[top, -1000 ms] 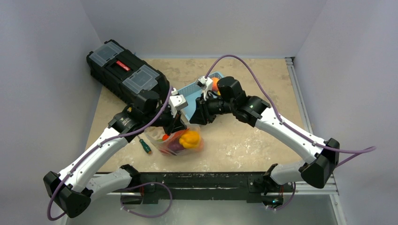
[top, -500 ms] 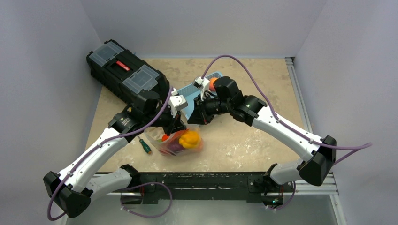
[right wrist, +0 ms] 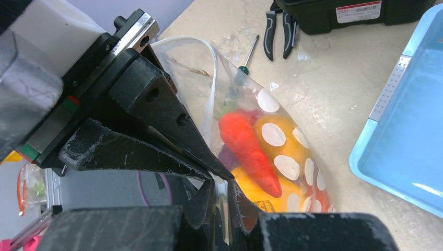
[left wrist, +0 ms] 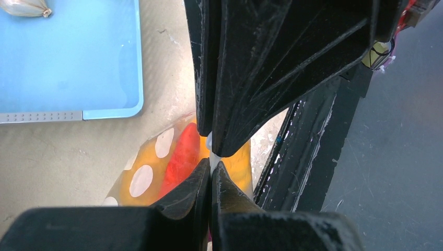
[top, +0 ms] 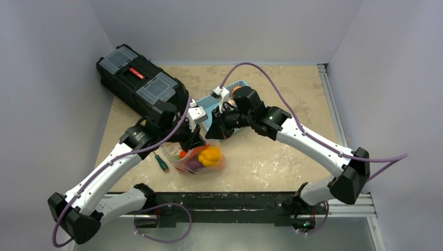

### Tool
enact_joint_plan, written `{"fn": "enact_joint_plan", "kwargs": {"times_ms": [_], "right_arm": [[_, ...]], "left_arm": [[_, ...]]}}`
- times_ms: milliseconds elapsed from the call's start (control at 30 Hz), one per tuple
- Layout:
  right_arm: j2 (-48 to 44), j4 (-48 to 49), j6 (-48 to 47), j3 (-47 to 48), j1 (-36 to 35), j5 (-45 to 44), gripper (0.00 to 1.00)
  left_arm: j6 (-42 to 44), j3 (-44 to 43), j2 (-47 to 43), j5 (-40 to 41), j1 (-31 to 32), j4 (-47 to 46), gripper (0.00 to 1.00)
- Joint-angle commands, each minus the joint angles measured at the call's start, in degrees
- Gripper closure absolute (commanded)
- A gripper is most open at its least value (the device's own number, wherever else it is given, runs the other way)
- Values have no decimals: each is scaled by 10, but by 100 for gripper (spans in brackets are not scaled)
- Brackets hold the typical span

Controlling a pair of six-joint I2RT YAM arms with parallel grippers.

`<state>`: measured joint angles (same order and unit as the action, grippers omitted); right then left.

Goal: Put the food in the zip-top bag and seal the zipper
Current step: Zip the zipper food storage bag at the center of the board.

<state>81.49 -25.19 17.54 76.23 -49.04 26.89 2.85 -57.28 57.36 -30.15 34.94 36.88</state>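
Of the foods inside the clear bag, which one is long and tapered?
The red-orange carrot-like piece in the zip-top bag: it is slim and pointed, while the yellow piece is chunky and rounded and the purple piece is mostly hidden.

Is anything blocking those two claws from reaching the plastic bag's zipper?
Nothing visible does. The left gripper and right gripper meet tip to tip, both closed on the mouth edge of the zip-top bag, along its zipper.

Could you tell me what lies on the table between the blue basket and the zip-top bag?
Nothing: the left wrist view shows a bare strip of table between the basket and the bag.
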Motion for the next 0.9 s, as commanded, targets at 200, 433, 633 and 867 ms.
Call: {"fn": "enact_joint_plan", "kwargs": {"times_ms": [200, 433, 633, 867], "right_arm": [[-62, 138, 35, -81, 26, 91, 53], [-114, 229, 51, -165, 73, 171, 50], [-74, 51, -142, -86, 76, 196, 57], [-1, -45, -216, 5, 76, 239, 87]], "left_arm": [[11, -1, -14, -31, 4, -55, 100], [12, -2, -12, -32, 4, -53, 100], [10, -2, -11, -33, 4, -52, 100], [11, -2, -12, -33, 4, -52, 100]]}}
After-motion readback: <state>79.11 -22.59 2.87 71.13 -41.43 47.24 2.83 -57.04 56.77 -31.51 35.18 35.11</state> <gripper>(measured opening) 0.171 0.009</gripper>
